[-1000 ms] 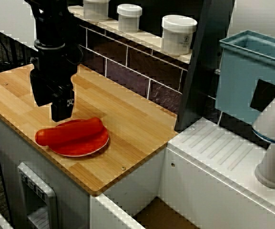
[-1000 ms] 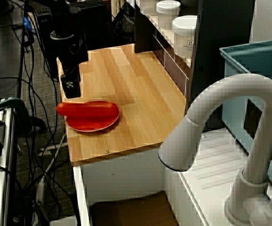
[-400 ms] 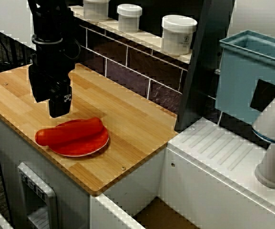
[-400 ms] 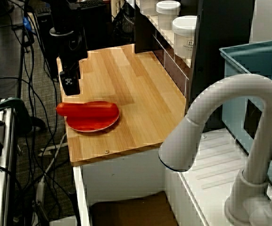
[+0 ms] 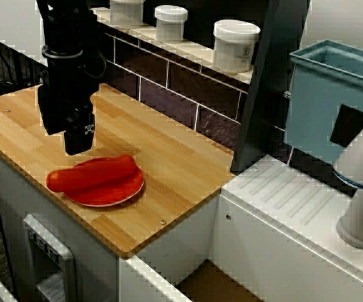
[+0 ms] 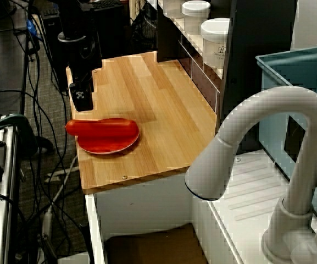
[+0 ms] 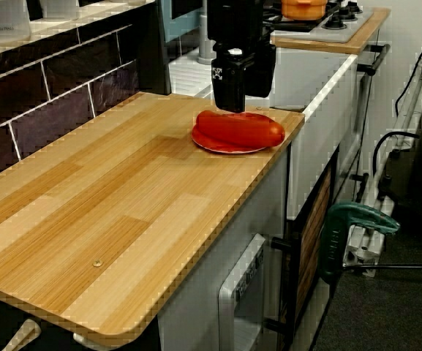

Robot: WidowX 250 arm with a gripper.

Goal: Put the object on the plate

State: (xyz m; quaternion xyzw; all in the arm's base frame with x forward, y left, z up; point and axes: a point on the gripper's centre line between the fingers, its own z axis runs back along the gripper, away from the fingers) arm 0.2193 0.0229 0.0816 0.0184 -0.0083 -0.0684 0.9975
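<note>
Wooden desk [image 5: 168,170] beside a white sink unit, jars on the tiled ledge behind. My tool [image 5: 78,141] hangs just above and behind the object [image 5: 93,175], holding nothing; I can't tell how far the jaws are parted. Object lies lengthwise across the plate [image 5: 115,195] right below my tool, one end overhanging the rim because it's longer than the plate, so placement looks done.

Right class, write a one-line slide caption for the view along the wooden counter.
Sausage-like object lying across the red plate, end effector raised just behind it.
</note>
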